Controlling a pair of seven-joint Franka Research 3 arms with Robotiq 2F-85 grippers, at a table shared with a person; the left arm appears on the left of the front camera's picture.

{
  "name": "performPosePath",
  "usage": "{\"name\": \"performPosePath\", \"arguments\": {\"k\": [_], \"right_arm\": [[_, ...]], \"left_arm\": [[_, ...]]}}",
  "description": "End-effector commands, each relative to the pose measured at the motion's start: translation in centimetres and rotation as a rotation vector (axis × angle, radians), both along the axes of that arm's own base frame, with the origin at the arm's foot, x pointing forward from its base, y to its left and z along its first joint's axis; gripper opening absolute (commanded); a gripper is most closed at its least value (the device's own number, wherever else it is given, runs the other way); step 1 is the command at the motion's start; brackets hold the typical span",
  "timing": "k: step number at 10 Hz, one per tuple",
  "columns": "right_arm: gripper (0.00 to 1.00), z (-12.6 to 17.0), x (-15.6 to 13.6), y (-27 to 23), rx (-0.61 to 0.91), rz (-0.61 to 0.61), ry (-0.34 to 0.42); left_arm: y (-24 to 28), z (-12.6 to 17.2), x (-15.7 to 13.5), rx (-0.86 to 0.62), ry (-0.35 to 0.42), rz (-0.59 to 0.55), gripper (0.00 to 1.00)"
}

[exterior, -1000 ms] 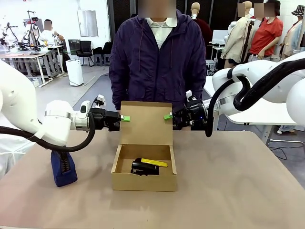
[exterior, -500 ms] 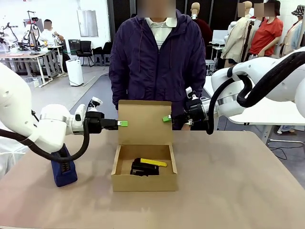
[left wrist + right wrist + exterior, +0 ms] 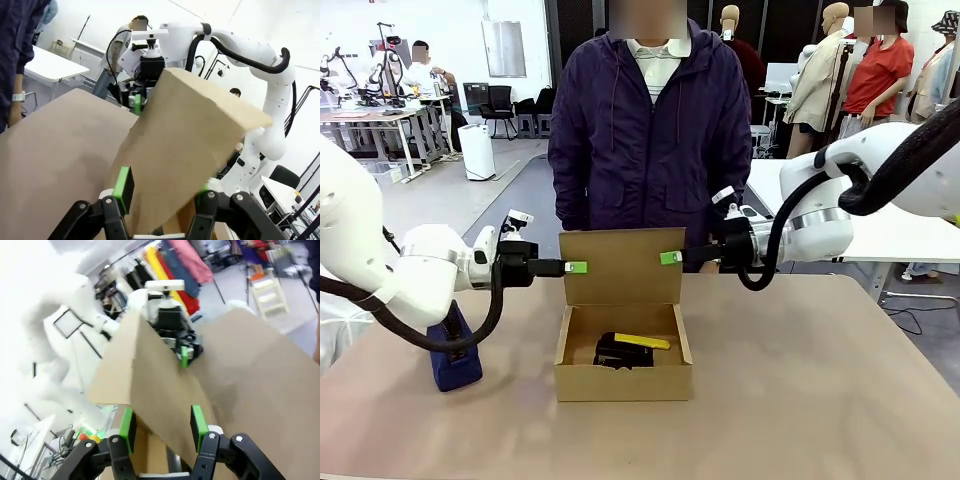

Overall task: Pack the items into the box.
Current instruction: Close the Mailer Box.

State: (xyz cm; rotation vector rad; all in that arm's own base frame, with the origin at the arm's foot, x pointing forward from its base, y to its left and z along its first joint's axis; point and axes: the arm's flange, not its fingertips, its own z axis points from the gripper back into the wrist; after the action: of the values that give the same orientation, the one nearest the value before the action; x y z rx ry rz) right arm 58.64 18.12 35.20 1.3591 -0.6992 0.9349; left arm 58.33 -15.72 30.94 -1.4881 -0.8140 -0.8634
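A blue pouch (image 3: 454, 352) is stood on the table (image 3: 820, 380). A person in a purple jacket (image 3: 650, 120) is seen behind.

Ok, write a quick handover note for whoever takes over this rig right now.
Left end effector: shut on the left edge of the flap lid.
Right end effector: pinching the lid's right edge.
The cardboard box is open, lid upright. The black stapler and yellow utility knife lie inside.
Done: both items packed.
Left: fold the lid down, then release.

left pincer (image 3: 577, 267) clamped, right pincer (image 3: 670, 258) gripping
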Motion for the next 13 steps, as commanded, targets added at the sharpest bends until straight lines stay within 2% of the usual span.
{"name": "performPosePath", "arguments": {"k": [1, 2, 3, 5, 6, 7, 11, 13], "right_arm": [[0.59, -0.2, -1.6, -0.8, -0.011, 0.037, -0.063], [0.59, -0.8, -1.7, -0.5, -0.076, -0.020, -0.084], [0.59, -1.2, -1.7, -0.1, -0.088, -0.029, -0.105], [0.59, -1.6, -1.7, 0.2, -0.051, 0.005, -0.118], [0.59, -1.5, -1.7, 0.0, -0.053, 0.010, -0.154], [1.00, -1.6, -2.0, -0.2, -0.029, 0.043, -0.152], [1.00, -1.8, -2.6, -0.9, -0.001, 0.155, -0.136], [1.00, -2.1, -3.4, -2.9, -0.008, 0.183, -0.132]], "left_arm": [[-0.1, 0.0, -1.5, -0.021, -0.058, -0.040, 0.62], [-0.4, 0.1, -2.6, -0.018, -0.121, -0.119, 0.62], [-0.8, 0.3, -3.5, -0.008, -0.178, -0.150, 0.62], [-1.0, 0.7, -4.7, 0.007, -0.256, -0.182, 0.62], [-1.0, 0.7, -4.9, 0.016, -0.274, -0.181, 0.68], [-0.9, 0.6, -5.0, 0.026, -0.277, -0.180, 1.00], [-0.7, 0.7, -5.1, 0.032, -0.274, -0.138, 1.00], [0.9, 1.2, -6.6, 0.055, -0.301, -0.183, 1.00]]}}
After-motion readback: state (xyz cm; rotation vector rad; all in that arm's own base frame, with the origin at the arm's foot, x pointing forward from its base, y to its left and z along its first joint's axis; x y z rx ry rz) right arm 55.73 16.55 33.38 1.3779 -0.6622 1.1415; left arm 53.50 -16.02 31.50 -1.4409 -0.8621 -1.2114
